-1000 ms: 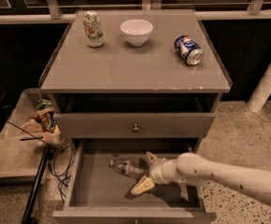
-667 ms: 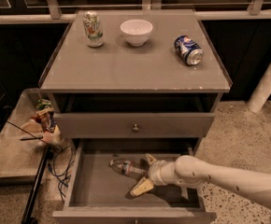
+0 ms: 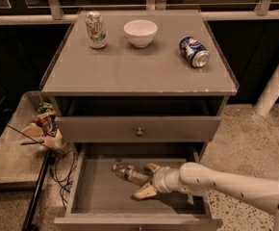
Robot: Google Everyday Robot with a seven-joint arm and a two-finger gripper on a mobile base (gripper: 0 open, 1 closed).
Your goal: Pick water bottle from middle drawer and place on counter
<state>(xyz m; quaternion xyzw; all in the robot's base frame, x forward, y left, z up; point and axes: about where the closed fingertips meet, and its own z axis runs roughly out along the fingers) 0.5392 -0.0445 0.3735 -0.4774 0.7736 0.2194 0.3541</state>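
The water bottle (image 3: 129,173) lies on its side on the floor of the open middle drawer (image 3: 97,196), cap end pointing left. My gripper (image 3: 148,180) reaches in from the right on its white arm and sits at the bottle's right end. It is open, one yellowish finger (image 3: 152,167) behind the bottle and the other (image 3: 144,192) in front of it. The jaws straddle the bottle's end without clamping it. The counter (image 3: 139,73) is the grey cabinet top above.
On the counter stand a green can (image 3: 96,29), a white bowl (image 3: 140,32) and a blue can (image 3: 194,52) lying on its side. A shut drawer front with a knob (image 3: 139,131) overhangs the open drawer. A low side table with clutter (image 3: 43,126) and cables (image 3: 62,170) are on the left.
Hardly anything differs. The gripper stays at the bottle's right end, its rear finger a touch closer to the bottle. The bottle has not moved.
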